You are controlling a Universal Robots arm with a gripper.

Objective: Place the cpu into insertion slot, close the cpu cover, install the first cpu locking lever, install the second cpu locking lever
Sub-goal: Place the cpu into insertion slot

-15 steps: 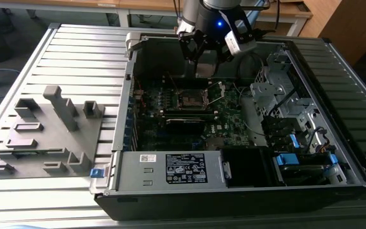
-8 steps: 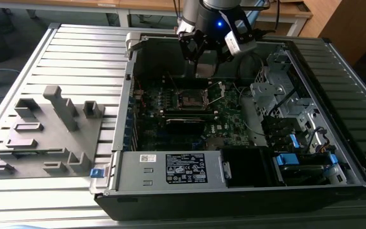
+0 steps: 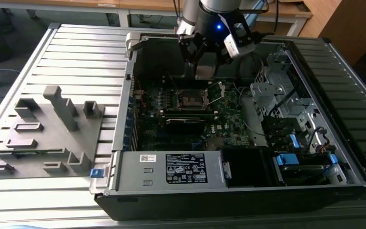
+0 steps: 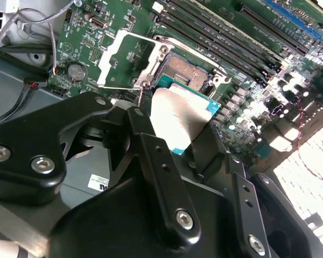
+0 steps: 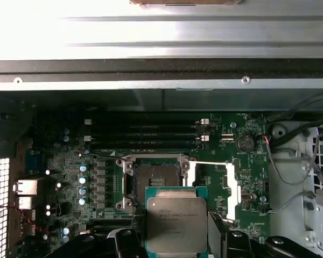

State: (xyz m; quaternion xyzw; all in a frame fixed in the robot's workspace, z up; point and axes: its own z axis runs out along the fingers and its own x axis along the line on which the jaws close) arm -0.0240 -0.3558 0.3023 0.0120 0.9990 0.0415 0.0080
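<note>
Exterior view: room light is soft and even, with no hard shadows. The ribbed table (image 3: 75, 57) reads pale grey with a mild sheen. The inside of the computer case (image 3: 160, 57) is markedly darker, and detail on the circuit board (image 3: 148, 129) is muddy. A blue lamp (image 3: 218, 26) glows on the arm.

Second wrist view: the area past the board's edge is burnt out to white. Glare washes the top of the chip (image 4: 175, 115) pale. The pincer (image 4: 177, 129), close to the lens, is near-black and soft.

First wrist view: the table beyond the case wall is overexposed. The open cover plate (image 5: 232, 185) glares white. The chip is evenly lit.
</note>
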